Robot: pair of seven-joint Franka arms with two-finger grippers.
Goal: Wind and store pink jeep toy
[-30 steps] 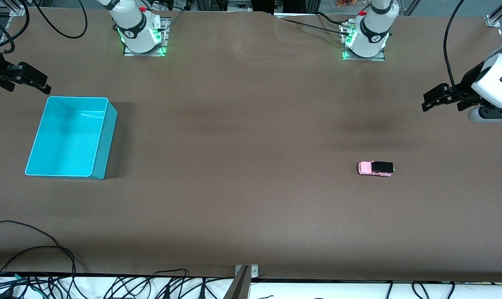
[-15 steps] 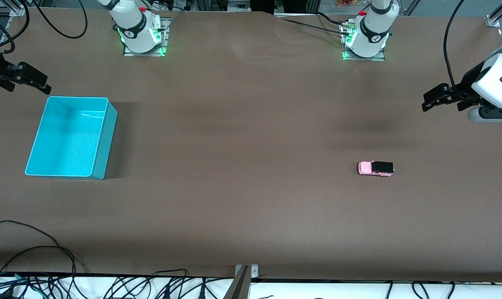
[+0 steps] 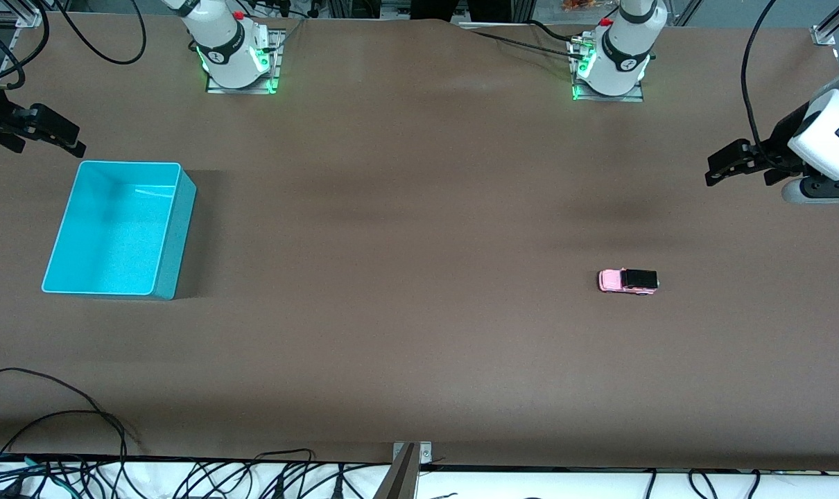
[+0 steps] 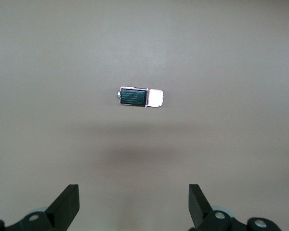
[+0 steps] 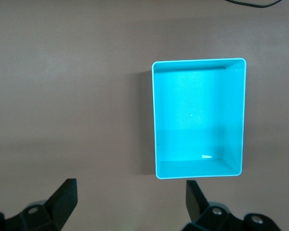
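Both pincers wide, empty: left gripper (image 3: 716,168), right gripper (image 3: 69,139); tiny pink black-roofed jeep toy (image 3: 627,281) untouched; turquoise plastic bin (image 3: 170,229) empty; everything left.

You've got even overhead light here, nothing dim. The brown matte surface (image 3: 419,333) shows broad soft shadow bands across its middle and no harsh glare. The open turquoise plastic bin (image 3: 172,239) throws a dark shadow toward the left arm's end, with a small bright glint inside. Green lights glow at both arm bases. Both wrist views look paler, washed out, still sharp.
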